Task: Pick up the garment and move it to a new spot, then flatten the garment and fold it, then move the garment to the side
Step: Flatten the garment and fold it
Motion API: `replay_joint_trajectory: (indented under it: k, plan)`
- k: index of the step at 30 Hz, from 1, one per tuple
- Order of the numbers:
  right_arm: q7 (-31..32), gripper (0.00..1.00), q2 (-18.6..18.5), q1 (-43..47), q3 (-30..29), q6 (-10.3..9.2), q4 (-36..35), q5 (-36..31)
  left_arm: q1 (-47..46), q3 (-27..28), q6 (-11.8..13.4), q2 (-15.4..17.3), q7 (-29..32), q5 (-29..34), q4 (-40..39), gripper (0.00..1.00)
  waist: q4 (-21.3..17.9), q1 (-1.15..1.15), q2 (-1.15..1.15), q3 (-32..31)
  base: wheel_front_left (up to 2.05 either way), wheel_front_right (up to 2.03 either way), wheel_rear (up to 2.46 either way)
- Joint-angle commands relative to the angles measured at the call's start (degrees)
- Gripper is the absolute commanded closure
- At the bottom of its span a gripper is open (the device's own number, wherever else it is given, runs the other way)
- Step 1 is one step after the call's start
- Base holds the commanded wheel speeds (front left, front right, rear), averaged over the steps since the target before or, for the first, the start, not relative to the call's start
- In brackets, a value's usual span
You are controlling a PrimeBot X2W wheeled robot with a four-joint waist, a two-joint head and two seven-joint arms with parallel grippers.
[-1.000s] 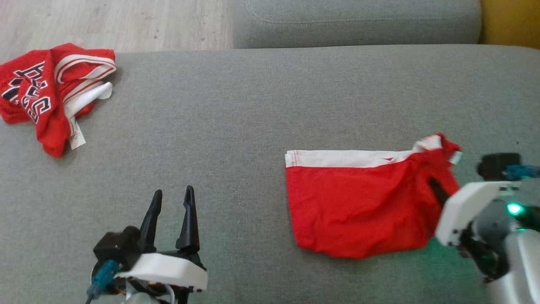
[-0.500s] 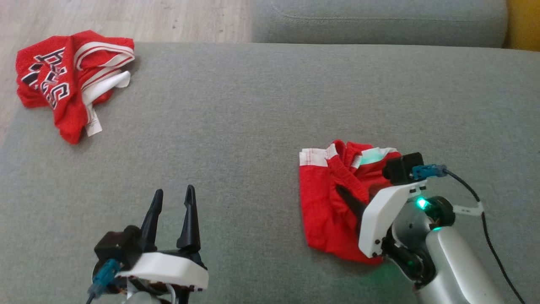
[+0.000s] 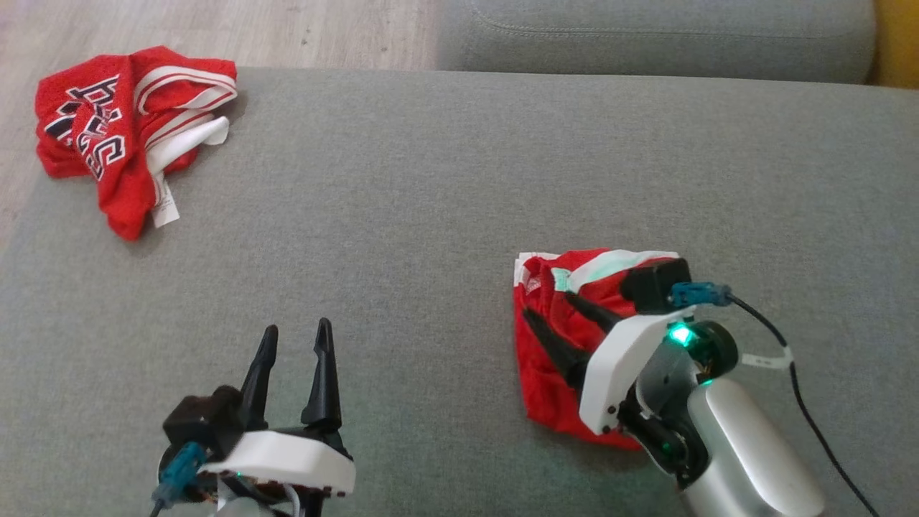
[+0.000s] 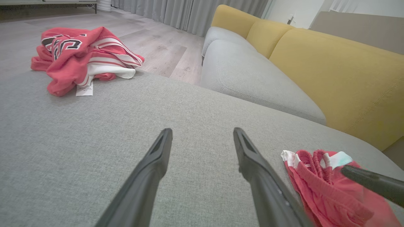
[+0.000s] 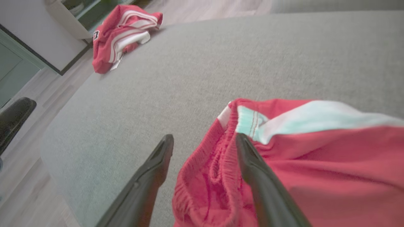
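Shorts (image 3: 540,391) sit right of centre on the cushion (image 3: 402,215), doubled over into a compact stack. Fold looks done or close to it. Long axis runs near-to-far in the head view, with the stripe (image 5: 315,119) along the far edge and the gathered waistband (image 5: 217,157) on the stack's left edge.

Right hand (image 3: 549,305) is directly over the stack, fingers pointing far-left across it. Fingers are spread wide, not clamped. In the right wrist view 1 finger lies over the waistband and the other hangs just off the left edge above bare cushion. Can't tell if the tips touch fabric.

Left hand (image 3: 296,327) is at the near left, well apart from the shorts, fingers moderately apart, holding nothing.

Key relation: the shorts' left edge falls between the right hand's 2 fingers, so the right arm is the one for the shift to the side. It probably needs a pinch through all layers at that edge, then a low carry. Risk: catching only the top layer and peeling the fold open.

Jersey (image 3: 108,136) is bunched at the far left corner, well apart.
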Motion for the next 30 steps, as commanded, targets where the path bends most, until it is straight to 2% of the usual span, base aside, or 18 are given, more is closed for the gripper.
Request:
replay_joint_trajectory:
  k: [1,6,12,19,30]
  plan:
    - [-1.6,0.00,1.0,-2.8,0.7,0.37,-2.8,-1.0,-3.0,1.7,0.2,0.4,-0.8,-0.4,-1.7,0.00,-0.4,0.00,0.00,-0.2,0.00,0.00,0.00]
    - [-7.2,0.00,1.0,-1.8,-3.0,0.37,-5.6,-6.6,-3.0,1.8,0.2,0.3,-1.6,-0.5,-1.6,0.00,-1.3,0.00,0.00,-1.4,0.00,0.00,0.00]
    - [-15.1,0.00,1.0,2.1,-10.9,0.37,-8.2,-14.3,-2.5,1.6,-0.5,0.2,-3.3,-0.3,-0.6,0.00,-2.2,0.00,0.00,-4.2,0.00,0.00,0.00]
    - [-21.0,0.00,1.0,8.8,-17.0,0.37,-9.3,-16.6,0.5,1.8,-0.9,0.5,-5.2,-0.3,1.9,0.00,-2.8,0.00,0.00,-7.3,0.00,0.00,0.00]
    - [-27.3,0.00,1.0,17.0,-19.1,0.37,-9.1,-14.2,4.8,2.7,-0.6,2.0,-6.5,0.1,3.6,0.00,-2.9,0.00,0.00,-9.0,0.00,0.00,0.00]
